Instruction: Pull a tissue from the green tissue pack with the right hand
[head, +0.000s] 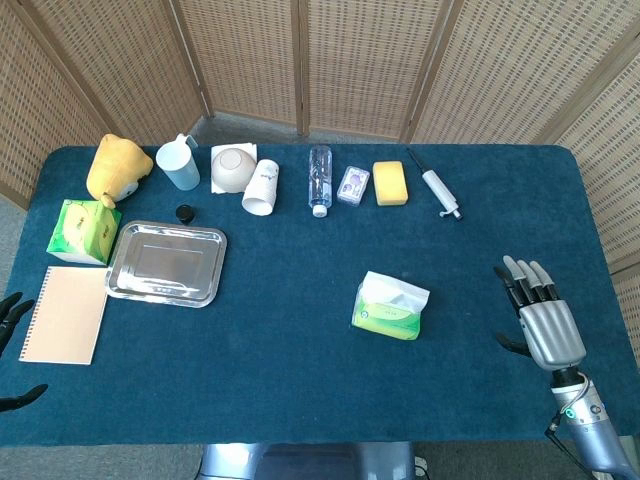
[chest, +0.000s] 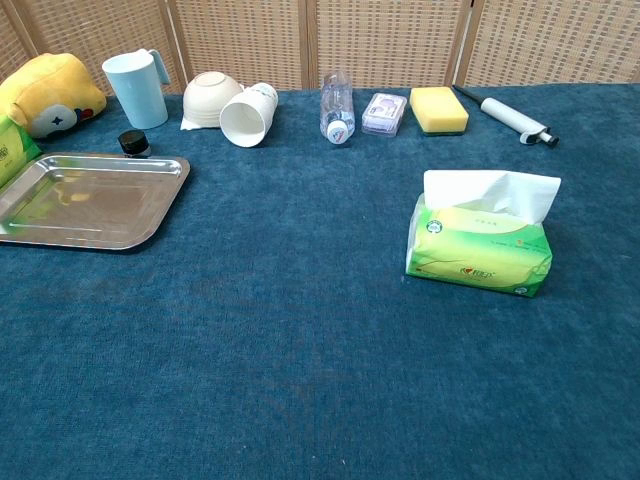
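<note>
Green plastic tissue pack (head: 388, 311), white tissue (chest: 490, 192) standing up from its slot ready for pinching, lies well apart beyond the thumb side of the empty, spread-fingered right hand (head: 541, 318); left hand (head: 14, 310) barely shows, grip unclear.

— What lies along the far edge of the dark blue tablecloth (head: 300, 380)?

— From left: a yellow plush toy (head: 116, 167), a light blue plastic jug (head: 179, 163), a white bowl turned upside down (head: 233, 168), a white paper cup on its side (head: 261, 187), a clear plastic bottle lying down (head: 319, 179), a small transparent box (head: 353, 184), a yellow sponge (head: 390, 183) and a white syringe-like tool (head: 437, 187).

— And on the left side?

— A shiny steel tray (head: 166, 263) with a small black cap (head: 185, 212) just beyond it, a green carton (head: 83, 231) and a spiral notebook with a tan cover (head: 64, 313).
</note>
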